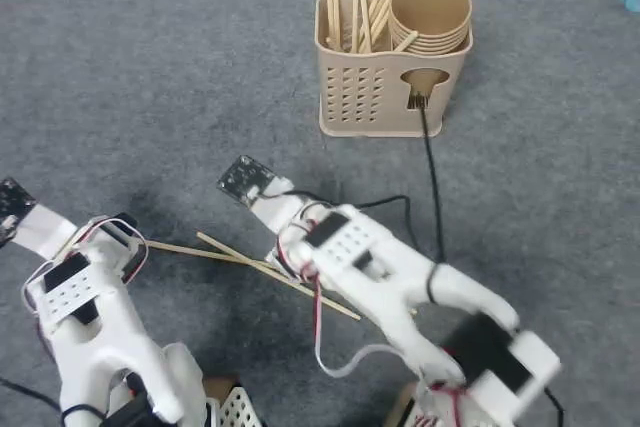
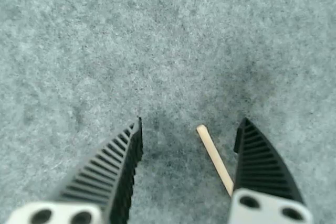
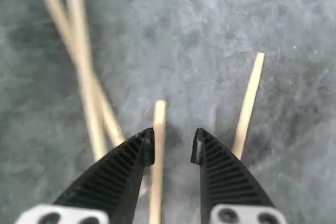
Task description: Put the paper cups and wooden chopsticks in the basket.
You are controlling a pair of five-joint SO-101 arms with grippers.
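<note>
Right gripper, jaws narrowly parted, straddles the end of one wooden chopstick lying on the grey felt table. The stick sits against one jaw with a gap to the other, so nothing is clamped. Left gripper hangs wide open over bare felt, with the tip of a second chopstick just inside one finger. More loose sticks lie toward the table's near edge, between the two arms: a crossed pair and a single stick beside the straddled one. The slotted beige basket stands at the far edge, well apart from them, and already holds a stack of paper cups and several upright chopsticks. Handling, as judged: each stick is light, stiff, thin and smooth, and liable to roll or pivot in the jaws if taken near its end. A hold nearer mid-length, jaws square across the stick and low to the felt, seems safer. Crossed sticks may drag along together, so an isolated stick is the better target.
</note>
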